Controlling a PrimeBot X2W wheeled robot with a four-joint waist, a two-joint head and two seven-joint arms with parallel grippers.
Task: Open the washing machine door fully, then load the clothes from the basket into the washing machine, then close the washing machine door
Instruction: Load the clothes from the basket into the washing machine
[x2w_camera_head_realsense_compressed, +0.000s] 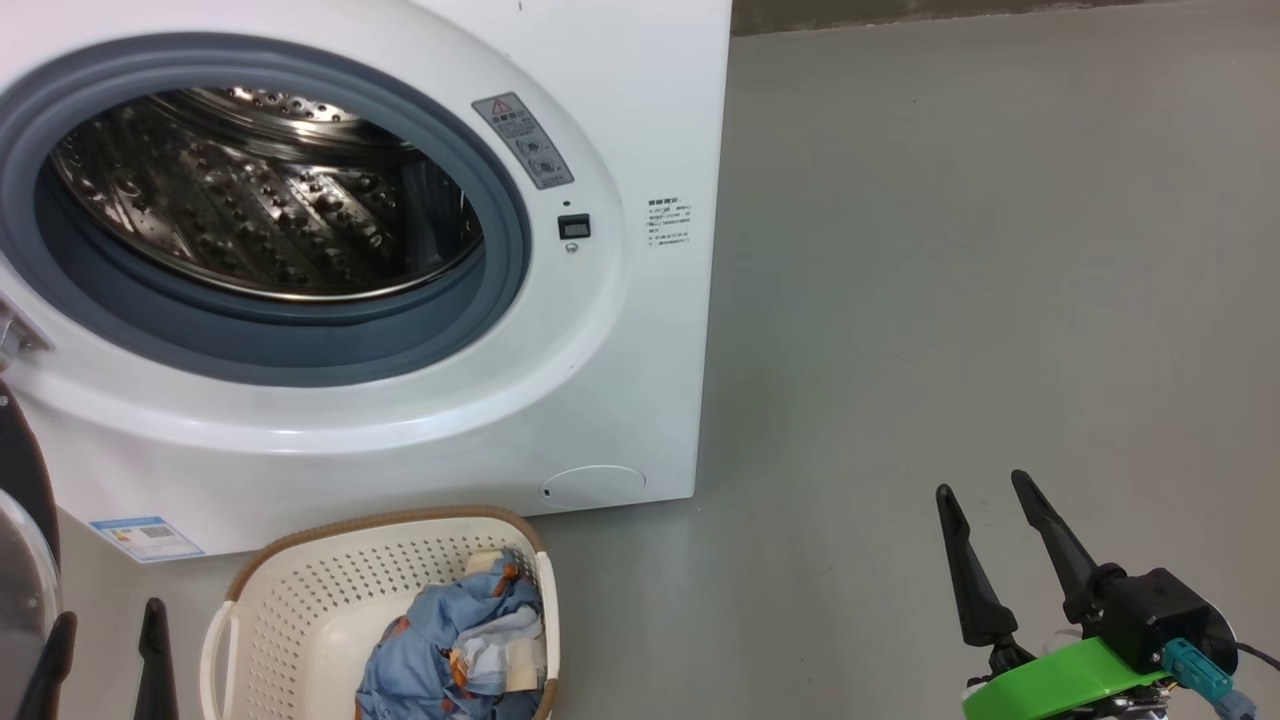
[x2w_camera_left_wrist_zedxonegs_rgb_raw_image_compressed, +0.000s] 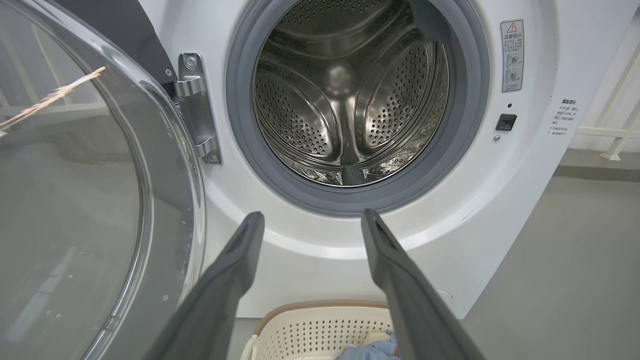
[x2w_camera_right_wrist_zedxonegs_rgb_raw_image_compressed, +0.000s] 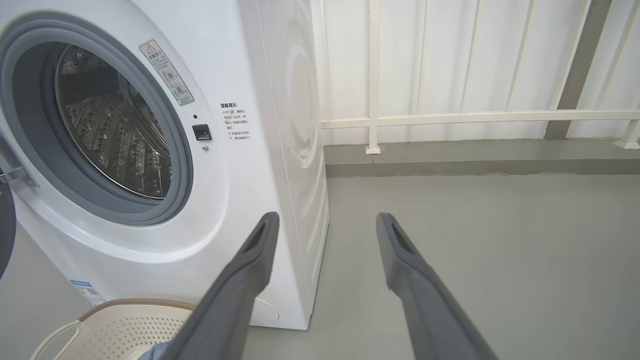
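Observation:
The washing machine (x2w_camera_head_realsense_compressed: 600, 330) stands at upper left, its steel drum (x2w_camera_left_wrist_zedxonegs_rgb_raw_image_compressed: 350, 95) empty behind the grey gasket. The washing machine door (x2w_camera_left_wrist_zedxonegs_rgb_raw_image_compressed: 75, 200) is swung wide open on the left hinge; its black rim (x2w_camera_head_realsense_compressed: 22, 480) shows at the head view's left edge. The basket (x2w_camera_head_realsense_compressed: 300, 620) sits on the floor in front of the machine, and the clothes (x2w_camera_head_realsense_compressed: 460, 640) are bunched in its right half. My left gripper (x2w_camera_head_realsense_compressed: 108, 615) is open, just left of the basket and beside the door. My right gripper (x2w_camera_head_realsense_compressed: 981, 483) is open over bare floor, well right of the basket.
Grey floor (x2w_camera_head_realsense_compressed: 1000, 250) stretches to the right of the machine. A white railing and panelled wall (x2w_camera_right_wrist_zedxonegs_rgb_raw_image_compressed: 450, 117) stand behind it, with a low kerb along the base. The door hinge (x2w_camera_left_wrist_zedxonegs_rgb_raw_image_compressed: 197, 107) juts out at the opening's left side.

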